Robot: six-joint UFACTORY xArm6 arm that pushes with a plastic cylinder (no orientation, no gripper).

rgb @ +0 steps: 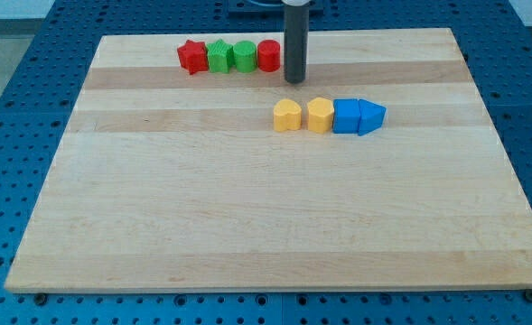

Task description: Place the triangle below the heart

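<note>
Hand: none, only my tip (pixel 294 80), touching nothing, just beside the red cylinder (pixel 268 56).

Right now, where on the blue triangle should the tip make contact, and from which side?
No grip here, only a push. The blue triangle touches the blue cube, its point toward the view's right. My tip should probably meet its top edge, pushing downward to free it, then leftward below the yellow heart.
</note>
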